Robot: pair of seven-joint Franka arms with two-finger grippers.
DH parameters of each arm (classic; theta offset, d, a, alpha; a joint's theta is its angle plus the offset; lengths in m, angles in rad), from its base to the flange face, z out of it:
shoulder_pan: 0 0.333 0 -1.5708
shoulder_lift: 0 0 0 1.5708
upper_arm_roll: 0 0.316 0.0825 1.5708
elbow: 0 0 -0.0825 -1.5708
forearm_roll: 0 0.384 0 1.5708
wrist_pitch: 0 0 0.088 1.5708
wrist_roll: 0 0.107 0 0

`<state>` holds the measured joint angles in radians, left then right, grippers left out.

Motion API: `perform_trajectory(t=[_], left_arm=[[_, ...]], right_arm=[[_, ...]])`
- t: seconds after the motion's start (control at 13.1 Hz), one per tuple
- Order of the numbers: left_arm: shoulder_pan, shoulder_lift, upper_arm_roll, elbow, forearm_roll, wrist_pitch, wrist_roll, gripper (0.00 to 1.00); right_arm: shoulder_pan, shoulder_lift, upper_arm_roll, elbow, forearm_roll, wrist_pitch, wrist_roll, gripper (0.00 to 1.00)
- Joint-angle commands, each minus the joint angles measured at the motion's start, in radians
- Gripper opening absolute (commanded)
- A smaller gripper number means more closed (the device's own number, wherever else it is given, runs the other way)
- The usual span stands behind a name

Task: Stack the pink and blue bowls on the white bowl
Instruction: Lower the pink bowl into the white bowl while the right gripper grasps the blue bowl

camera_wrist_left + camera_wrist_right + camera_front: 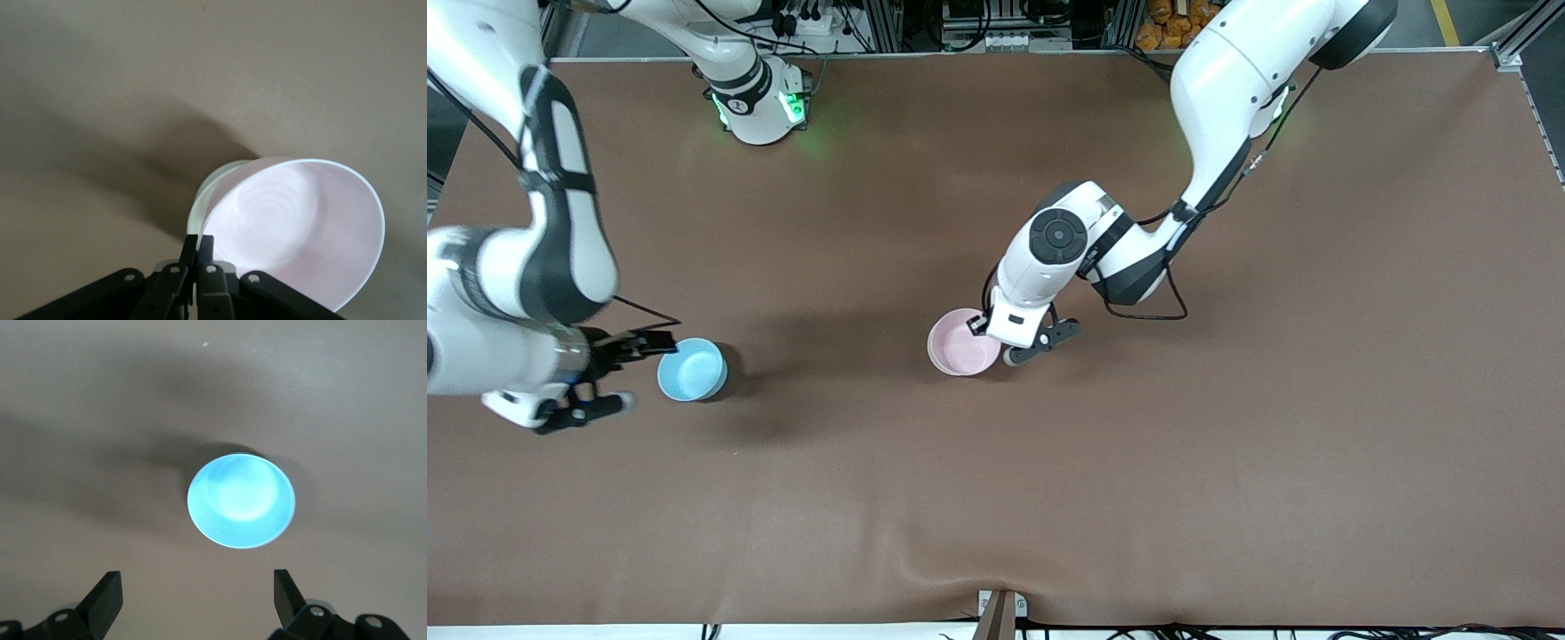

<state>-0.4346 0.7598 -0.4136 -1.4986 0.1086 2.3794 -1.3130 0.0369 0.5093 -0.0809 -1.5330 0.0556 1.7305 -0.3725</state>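
Left gripper (198, 257) clamped on pink bowl (300, 227) rim, tilted directly over white bowl (212, 193) (nearly nested). Right gripper (193, 600) spread wide above blue bowl (240, 500), moving toward it.

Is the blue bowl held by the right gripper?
No: the right gripper is open above the blue bowl, which sits alone on the table.

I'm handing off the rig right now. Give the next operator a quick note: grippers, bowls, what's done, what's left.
Left gripper: shut on the rim of the pale pink plastic bowl, tilted over the white plastic bowl at mid-table.
Right gripper: open, above the light blue plastic bowl, which sits upright toward the right arm's end.
Done: pink picked up, not yet nested.
Left: seat pink, then stack blue.
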Motion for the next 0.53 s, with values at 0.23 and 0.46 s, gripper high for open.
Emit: perform_trajectory(t=[0.23, 0.46], left_arm=[[-0.079, 0.035, 0.061, 0.032, 0.017, 0.021, -0.028, 0.0], [-0.085, 0.042, 0.061, 0.032, 0.02, 0.021, -0.028, 0.0]], right_arm=[[0.003, 0.014, -0.003, -0.151, 0.01, 0.145, -0.069, 1.0], [0.023, 0.015, -0.002, -0.303, 0.01, 0.375, -0.072, 1.0]])
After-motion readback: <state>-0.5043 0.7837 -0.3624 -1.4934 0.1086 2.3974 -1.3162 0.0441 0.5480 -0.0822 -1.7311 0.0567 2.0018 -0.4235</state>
